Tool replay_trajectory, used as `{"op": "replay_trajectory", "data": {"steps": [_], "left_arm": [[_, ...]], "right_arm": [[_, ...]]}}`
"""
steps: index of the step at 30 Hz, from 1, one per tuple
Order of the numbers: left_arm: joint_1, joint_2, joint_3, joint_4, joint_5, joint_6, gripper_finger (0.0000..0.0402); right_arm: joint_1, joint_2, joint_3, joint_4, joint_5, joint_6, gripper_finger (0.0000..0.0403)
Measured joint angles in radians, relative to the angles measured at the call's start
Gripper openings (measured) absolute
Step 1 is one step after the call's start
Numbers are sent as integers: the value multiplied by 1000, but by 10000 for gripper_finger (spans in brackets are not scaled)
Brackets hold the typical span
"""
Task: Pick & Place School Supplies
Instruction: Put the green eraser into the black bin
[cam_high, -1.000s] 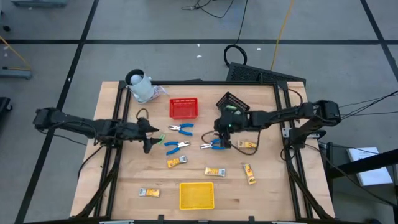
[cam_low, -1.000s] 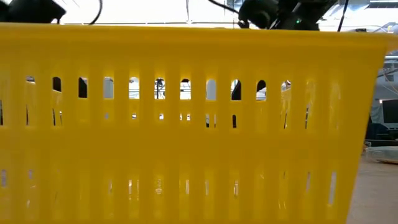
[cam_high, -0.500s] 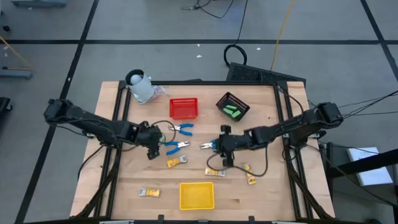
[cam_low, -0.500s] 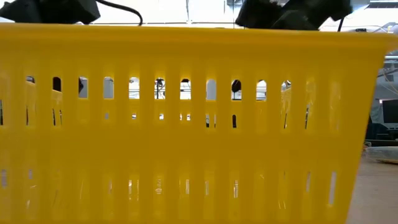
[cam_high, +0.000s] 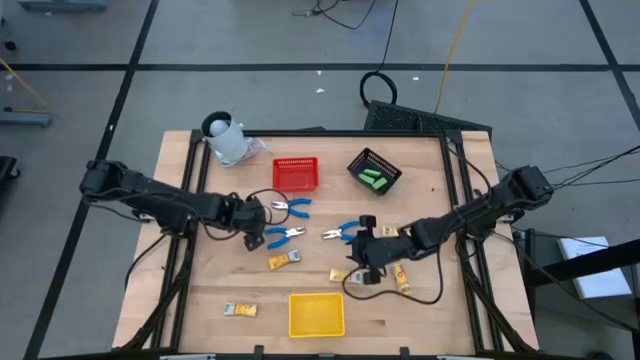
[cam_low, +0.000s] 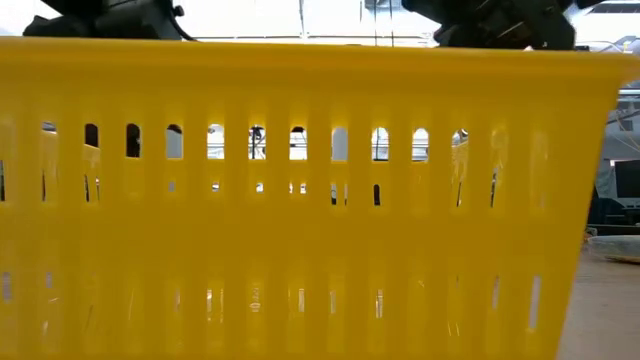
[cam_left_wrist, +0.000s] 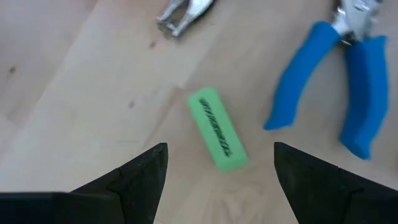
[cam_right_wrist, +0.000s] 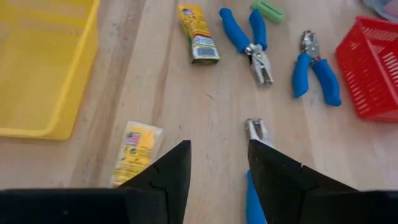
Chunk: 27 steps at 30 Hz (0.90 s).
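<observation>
In the high view my left gripper (cam_high: 257, 216) hangs open just left of two blue-handled pliers (cam_high: 290, 207) (cam_high: 285, 236). In the left wrist view its open fingers (cam_left_wrist: 219, 149) stand on either side of a green block (cam_left_wrist: 214, 129) lying flat on the wood, without touching it. My right gripper (cam_high: 363, 264) is open low over the table's middle, beside a yellow packet (cam_high: 345, 275). The right wrist view (cam_right_wrist: 219, 146) shows that packet (cam_right_wrist: 137, 152) and the third pliers (cam_right_wrist: 253, 134) lying ahead of it. Three green blocks (cam_high: 372, 180) lie in the black basket (cam_high: 385, 165).
A red basket (cam_high: 295, 174) and a white object (cam_high: 228, 140) stand toward the far edge. The yellow tray (cam_high: 316, 314) lies at the near edge and its wall (cam_low: 300, 200) fills the low view. More packets lie around (cam_high: 283, 261) (cam_high: 240, 310) (cam_high: 402, 278).
My right gripper has drawn back from over the black basket toward the near edge and is now beside the yellow packet. My left gripper has come down a little toward the green block.
</observation>
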Motion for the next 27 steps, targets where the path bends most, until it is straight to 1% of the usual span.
{"op": "replay_trajectory", "data": {"steps": [3,11,15,23,27], "left_arm": [[23,8,0,1,0,-1,296],[56,9,0,48,27,-9,296],[69,45,0,59,39,-16,296],[90,161,0,64,49,-23,296],[91,182,3,90,62,-23,296]], "right_arm": [[17,0,0,-1,21,0,147],[29,0,0,-1,22,3,146],[29,0,0,-1,22,4,145],[31,0,0,-1,20,4,146],[34,-1,0,-2,19,4,146]]}}
